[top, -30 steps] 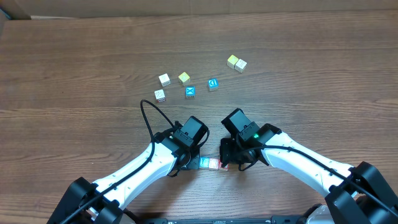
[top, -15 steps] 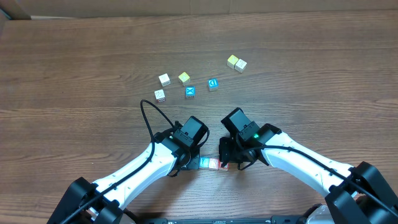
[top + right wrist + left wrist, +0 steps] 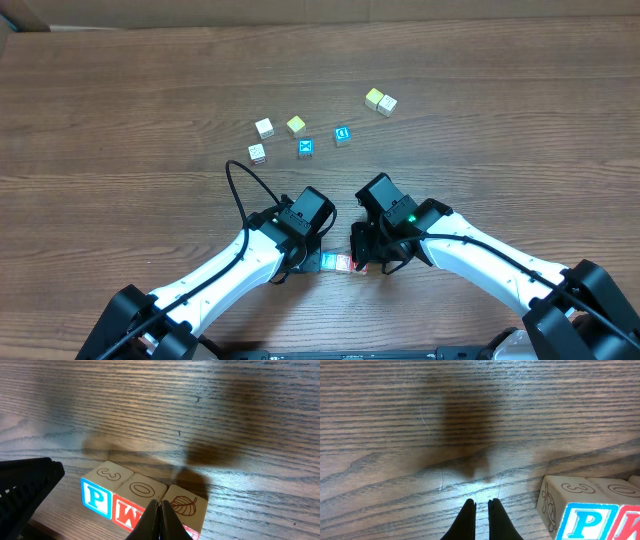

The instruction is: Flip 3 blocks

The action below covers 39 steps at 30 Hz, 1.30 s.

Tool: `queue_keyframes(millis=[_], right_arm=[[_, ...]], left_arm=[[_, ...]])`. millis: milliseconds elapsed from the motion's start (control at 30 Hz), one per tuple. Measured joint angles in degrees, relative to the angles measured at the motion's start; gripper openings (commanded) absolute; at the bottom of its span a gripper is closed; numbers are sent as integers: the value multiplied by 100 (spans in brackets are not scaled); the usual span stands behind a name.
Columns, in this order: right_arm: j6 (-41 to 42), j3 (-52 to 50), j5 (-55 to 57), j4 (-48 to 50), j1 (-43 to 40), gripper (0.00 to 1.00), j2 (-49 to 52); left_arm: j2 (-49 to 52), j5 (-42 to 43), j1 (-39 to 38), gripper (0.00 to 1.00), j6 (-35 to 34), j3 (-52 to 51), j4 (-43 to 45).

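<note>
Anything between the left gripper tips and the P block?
No. Only bare table lies between the shut left gripper and the P block; they are apart. The left wrist view shows it.

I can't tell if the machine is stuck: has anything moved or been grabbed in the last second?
Nothing visibly changed. The left gripper and right gripper stay shut by the three blocks, holding nothing. The loose cubes farther out lie where they were.

The blue P block, red W block and leaf-topped block are sitting touching in a row at the frame's lower middle.
</note>
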Motion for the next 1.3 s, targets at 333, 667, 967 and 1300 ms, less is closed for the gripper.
queue_keyframes(millis=[333,667,967,1300], right_arm=[[-131,0,-127,22,0,4,0],[-166,0,-120,107,2,4,0],[-85,0,157,179,2,4,0],[-85,0,173,-9,2,4,0]], left_arm=[[0,-2,0,4,0,0,0],[0,0,0,4,0,2,-2],[0,0,0,4,0,2,-2],[0,0,0,4,0,0,-2]])
